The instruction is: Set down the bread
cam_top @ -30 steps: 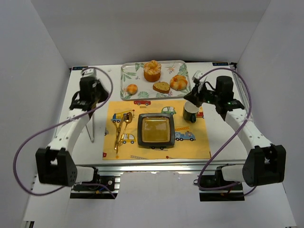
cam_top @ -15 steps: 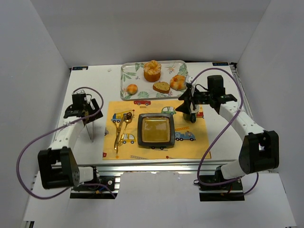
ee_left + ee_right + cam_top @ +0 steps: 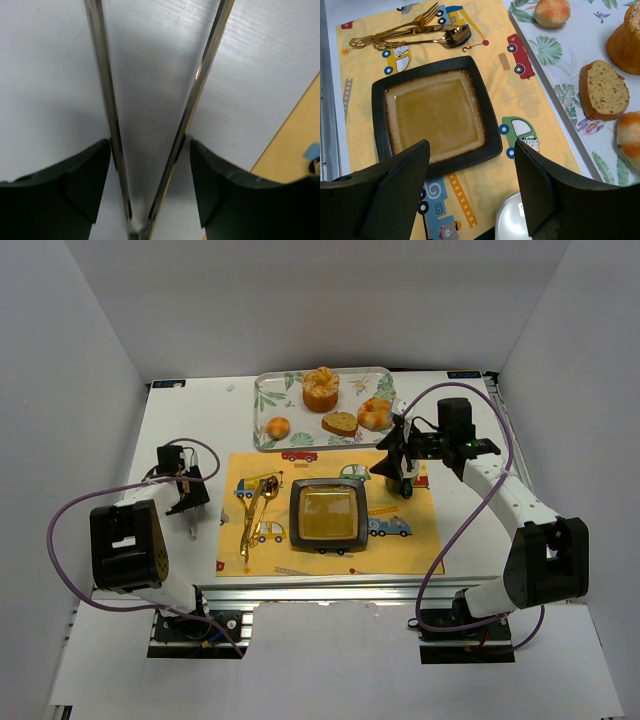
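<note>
- Left gripper (image 3: 150, 145): fingers spread to either side of the thin, V-shaped steel tongs (image 3: 106, 100), one against each tongs arm. You cannot tell from the wrist view whether they are pressing or only straddling.
- The bread (image 3: 321, 388), a tall, round, orange-brown bun with a pale lumpy top, lies well apart from this gripper, far off toward the other arm's side.
- The bread stands upright at the far edge of the white leaf-print tray (image 3: 272, 400). Its long axis is vertical and its body round, so no jaw heading is favoured.
- The square black-rimmed, amber-glazed plate (image 3: 296, 515), the likely target, sits nearer the arm bases than the right gripper.
- Right gripper (image 3: 472, 145): released and empty, hanging just above a dark cup (image 3: 402, 482).
- The bread lies ahead of these fingers and off to one side, at the wrist view's edge. Judgement: the right arm is clearly nearer, so give it the reach.
</note>
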You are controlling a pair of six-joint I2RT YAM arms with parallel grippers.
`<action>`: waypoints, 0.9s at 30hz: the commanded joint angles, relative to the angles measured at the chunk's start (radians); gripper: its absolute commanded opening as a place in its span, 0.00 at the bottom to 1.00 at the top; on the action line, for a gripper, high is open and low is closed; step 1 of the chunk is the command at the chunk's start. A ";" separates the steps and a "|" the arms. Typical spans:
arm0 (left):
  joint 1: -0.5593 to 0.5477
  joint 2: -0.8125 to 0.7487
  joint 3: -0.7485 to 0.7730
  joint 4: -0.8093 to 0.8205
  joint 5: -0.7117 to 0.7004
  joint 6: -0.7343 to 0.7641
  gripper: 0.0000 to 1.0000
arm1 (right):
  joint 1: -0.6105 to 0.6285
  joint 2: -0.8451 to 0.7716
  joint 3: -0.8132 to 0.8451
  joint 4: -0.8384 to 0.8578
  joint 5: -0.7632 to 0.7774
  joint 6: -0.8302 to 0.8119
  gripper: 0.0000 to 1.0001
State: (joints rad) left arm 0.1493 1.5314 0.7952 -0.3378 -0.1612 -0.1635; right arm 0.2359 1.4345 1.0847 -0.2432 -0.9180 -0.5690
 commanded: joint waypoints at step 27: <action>-0.273 0.027 0.399 0.071 0.414 -0.387 0.20 | -0.053 -0.063 0.011 0.007 -0.010 -0.002 0.74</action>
State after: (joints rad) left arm -0.0975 1.5078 1.1007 -0.2550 0.1764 -0.4389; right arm 0.1898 1.3994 1.0847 -0.2436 -0.9154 -0.5716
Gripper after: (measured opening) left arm 0.240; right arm 0.736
